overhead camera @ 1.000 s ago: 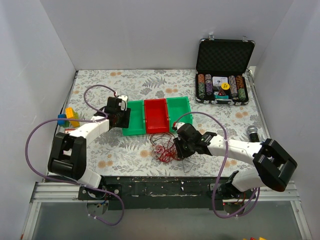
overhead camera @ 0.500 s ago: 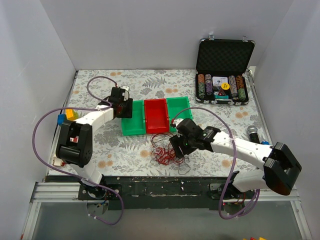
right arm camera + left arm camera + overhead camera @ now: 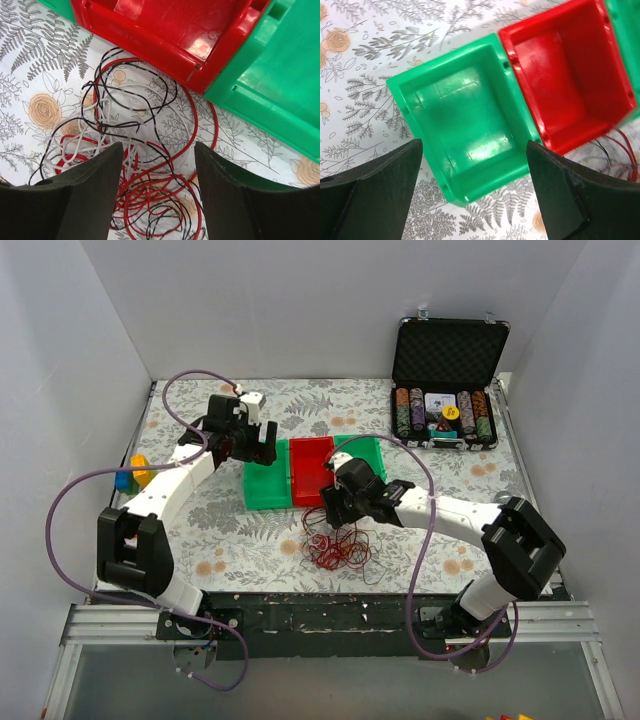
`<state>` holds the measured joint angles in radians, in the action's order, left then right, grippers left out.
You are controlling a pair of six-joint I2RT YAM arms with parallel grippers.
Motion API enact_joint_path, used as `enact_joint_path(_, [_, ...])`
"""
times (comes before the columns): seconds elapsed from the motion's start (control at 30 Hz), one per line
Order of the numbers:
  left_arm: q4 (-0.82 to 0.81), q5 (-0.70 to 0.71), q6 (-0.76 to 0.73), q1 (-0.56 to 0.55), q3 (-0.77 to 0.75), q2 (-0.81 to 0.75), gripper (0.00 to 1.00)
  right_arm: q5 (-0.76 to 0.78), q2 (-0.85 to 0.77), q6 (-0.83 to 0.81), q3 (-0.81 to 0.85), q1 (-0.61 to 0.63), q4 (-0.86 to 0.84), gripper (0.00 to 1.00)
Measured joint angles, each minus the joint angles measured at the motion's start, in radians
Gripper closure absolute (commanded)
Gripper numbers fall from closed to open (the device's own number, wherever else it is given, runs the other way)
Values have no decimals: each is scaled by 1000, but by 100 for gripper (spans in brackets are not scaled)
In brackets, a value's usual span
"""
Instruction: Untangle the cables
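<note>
The cables (image 3: 336,546) lie in a loose tangle of red, dark and whitish strands on the floral cloth, just in front of the red bin (image 3: 311,471). My right gripper (image 3: 334,506) hovers over the tangle's far edge. In the right wrist view it (image 3: 159,200) is open, with the cables (image 3: 145,165) spread on the cloth below its fingers (image 3: 85,195) and nothing held. My left gripper (image 3: 250,443) is at the far end of the left green bin (image 3: 264,487). In the left wrist view it (image 3: 475,200) stands open and empty above that bin (image 3: 465,125).
A second green bin (image 3: 359,454) adjoins the red bin on its right. An open black case (image 3: 449,380) with poker chips stands at the back right. Coloured blocks (image 3: 134,476) lie at the left edge. White walls enclose the table.
My left gripper has moved away from me to the far end of the green bin and opened wider. My right gripper has opened and shifted left and farther back, toward the bins.
</note>
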<state>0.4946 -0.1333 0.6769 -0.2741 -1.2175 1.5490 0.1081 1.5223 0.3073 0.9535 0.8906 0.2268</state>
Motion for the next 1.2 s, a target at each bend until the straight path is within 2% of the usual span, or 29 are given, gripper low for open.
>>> enact_joint_path(0.17, [47,-116,-78,0,25,-86,13,-74,28,-1,-64,-5,-81,60])
enact_joint_path(0.3, [62,-221,-137,-1,55,-127,5,-185,-5,-16,-138,-5,-122,72])
enact_joint_path(0.37, [67,-270,-172,-6,77,-142,4,-243,-44,-30,-168,-5,-122,77])
enact_joint_path(0.47, [75,-321,-227,-29,114,-158,3,-330,-102,-54,-196,-4,-124,80])
enact_joint_path(0.63, [108,-394,-339,-113,137,-159,2,-435,-148,-85,-217,9,-112,79])
enact_joint_path(0.73, [114,-421,-410,-175,138,-159,2,-467,-148,-101,-217,14,-107,75])
enact_joint_path(0.87, [119,-473,-530,-242,145,-159,2,-485,-140,-119,-214,15,-102,62])
enact_joint_path(1.03, [116,-537,-669,-252,164,-158,2,-451,-178,-125,-218,15,-96,44])
enact_joint_path(1.2, [74,-576,-731,-252,165,-125,4,-388,-386,-98,-299,14,-108,39])
